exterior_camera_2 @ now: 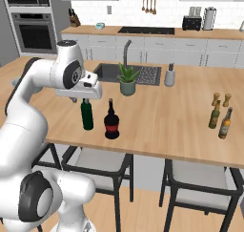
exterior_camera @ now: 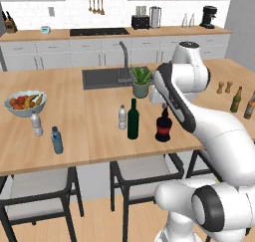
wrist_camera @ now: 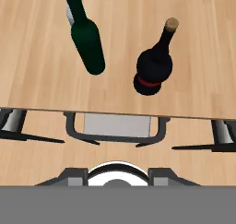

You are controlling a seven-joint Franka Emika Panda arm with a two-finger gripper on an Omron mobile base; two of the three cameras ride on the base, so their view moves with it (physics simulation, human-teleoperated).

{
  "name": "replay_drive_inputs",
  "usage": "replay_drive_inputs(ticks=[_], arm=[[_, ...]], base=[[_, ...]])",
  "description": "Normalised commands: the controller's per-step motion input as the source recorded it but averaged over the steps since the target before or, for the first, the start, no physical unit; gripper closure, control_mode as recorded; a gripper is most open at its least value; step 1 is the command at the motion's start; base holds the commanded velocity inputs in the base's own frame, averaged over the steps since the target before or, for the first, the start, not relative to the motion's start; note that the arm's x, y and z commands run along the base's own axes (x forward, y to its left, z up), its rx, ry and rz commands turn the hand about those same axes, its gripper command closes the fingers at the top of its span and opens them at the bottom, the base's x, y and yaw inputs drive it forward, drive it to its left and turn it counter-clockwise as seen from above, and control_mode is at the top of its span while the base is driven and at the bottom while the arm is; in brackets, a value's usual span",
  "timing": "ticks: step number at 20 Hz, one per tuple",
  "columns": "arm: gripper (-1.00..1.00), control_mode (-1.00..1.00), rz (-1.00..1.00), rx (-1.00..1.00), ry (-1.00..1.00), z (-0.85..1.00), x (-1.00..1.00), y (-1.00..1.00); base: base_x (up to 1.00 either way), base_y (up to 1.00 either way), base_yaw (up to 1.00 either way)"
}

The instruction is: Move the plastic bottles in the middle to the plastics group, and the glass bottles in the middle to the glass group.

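Centre frame, a tall dark green glass wine bottle point(exterior_camera: 133, 120) and a squat dark red-labelled bottle point(exterior_camera: 164, 127) stand near the wooden surface's point(exterior_camera: 89, 136) front edge; likely heavy, slippery, fragile; grip the neck; end effector state unclear.

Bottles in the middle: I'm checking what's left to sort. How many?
3, none seemingly hidden: clear water bottle on the left, green wine bottle beside it, squat dark bottle on the right.

arm point(exterior_camera_2: 28, 90): raised, bent forward | gripper: hidden, state unclear
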Motion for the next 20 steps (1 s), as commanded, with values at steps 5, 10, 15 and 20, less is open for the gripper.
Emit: replay_drive_inputs(ticks=[5,10,15,20], arm=[[-1.00,-1.00,0.00,0.01,0.00,-0.11,-0.05,-0.16],[-1.00,-1.00,-0.04,0.11,0.00,-0.08,-0.02,-0.53],[-1.00,-1.00,-0.04,0.01,0.05,-0.07,0.56,-0.38],[-1.00,-1.00,-0.01,0.00,0.03,-0.10,0.88,-0.02]], base=[[0.00,0.00,0.00],[0.00,0.00,0.00],[0.00,0.00,0.00],[0.00,0.00,0.00]])
